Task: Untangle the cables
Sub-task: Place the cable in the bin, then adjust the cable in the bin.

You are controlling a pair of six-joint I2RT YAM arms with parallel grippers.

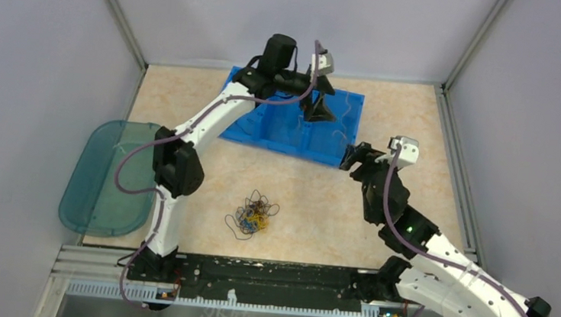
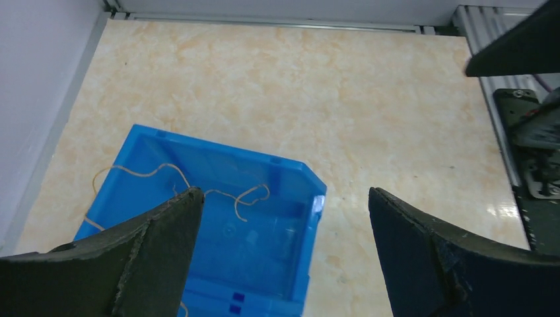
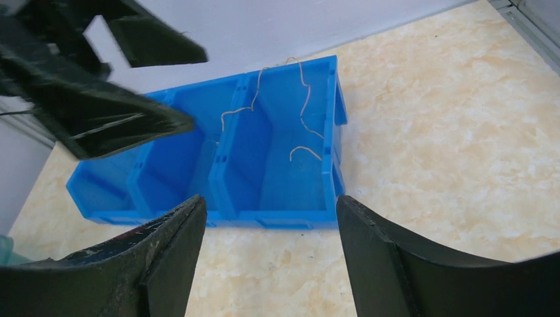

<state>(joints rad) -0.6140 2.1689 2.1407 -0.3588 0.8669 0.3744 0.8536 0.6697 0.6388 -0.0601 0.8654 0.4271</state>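
My left gripper [image 1: 318,110] hung over the bin [image 1: 261,130], jaws spread wide and gripping nothing. My right gripper [image 1: 352,155] sat just off the bin's near right corner, also open and empty, facing the bin's front wall. A few thin orange strands [image 3: 304,99] lay inside the bin, one draped over a divider. The cables [image 1: 253,214] sat in a small tangle on the table [image 1: 311,207], well apart from the bin on its near side. A teal tray [image 1: 99,181] lay left of the bin.
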